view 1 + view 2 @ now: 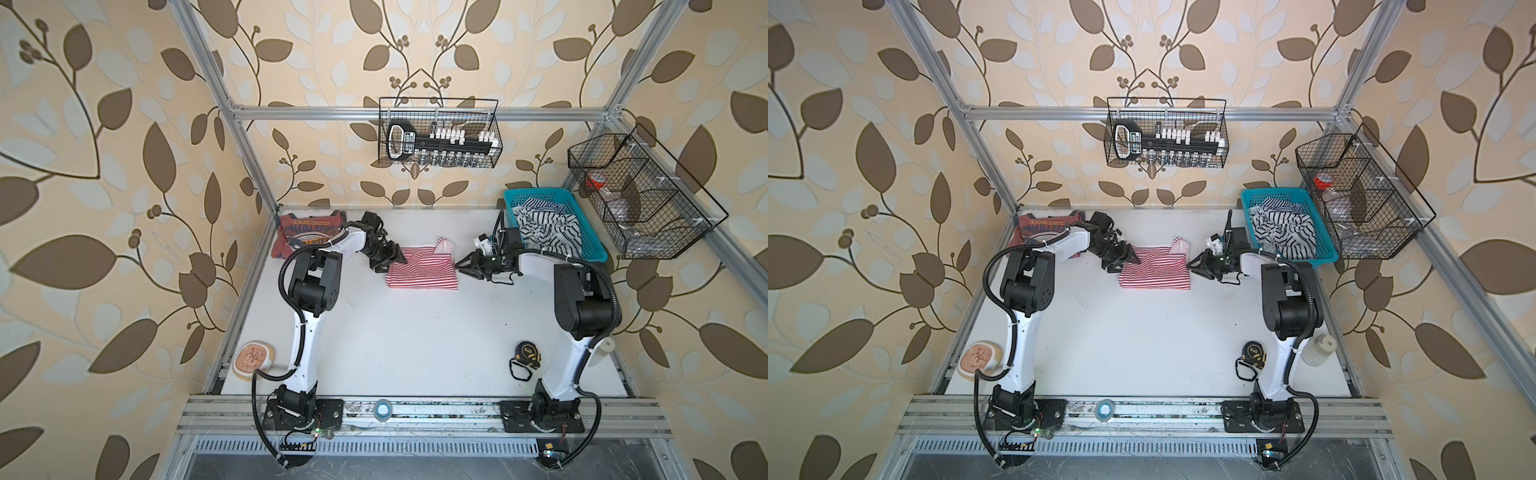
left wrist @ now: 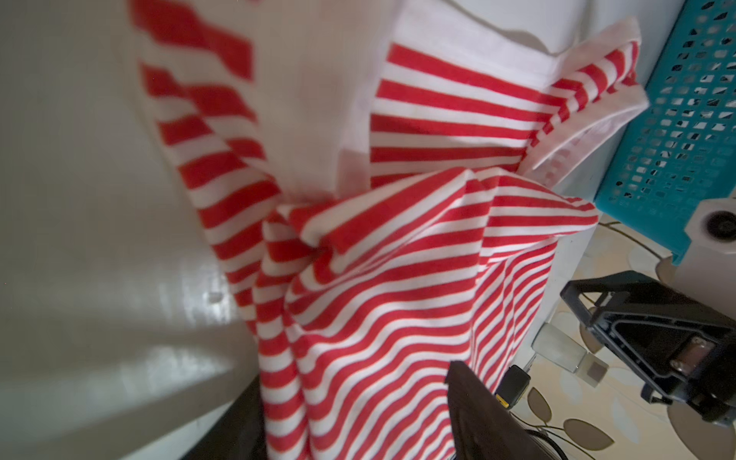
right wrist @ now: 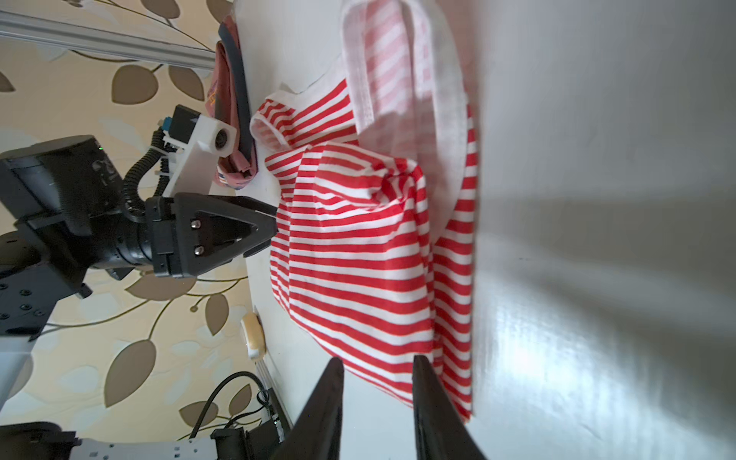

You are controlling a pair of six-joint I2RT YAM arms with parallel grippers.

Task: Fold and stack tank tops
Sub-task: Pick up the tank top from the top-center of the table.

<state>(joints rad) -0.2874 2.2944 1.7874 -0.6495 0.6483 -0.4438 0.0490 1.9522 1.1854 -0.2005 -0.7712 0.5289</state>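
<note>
Right jaws parted — striped tank top [image 3: 358, 247] just ahead; left jaws opposite.

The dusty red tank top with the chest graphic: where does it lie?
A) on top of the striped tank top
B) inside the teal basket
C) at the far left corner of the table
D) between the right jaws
C: the dusty red tank top lies at the far left corner of the table, apart from the striped tank top.
</note>
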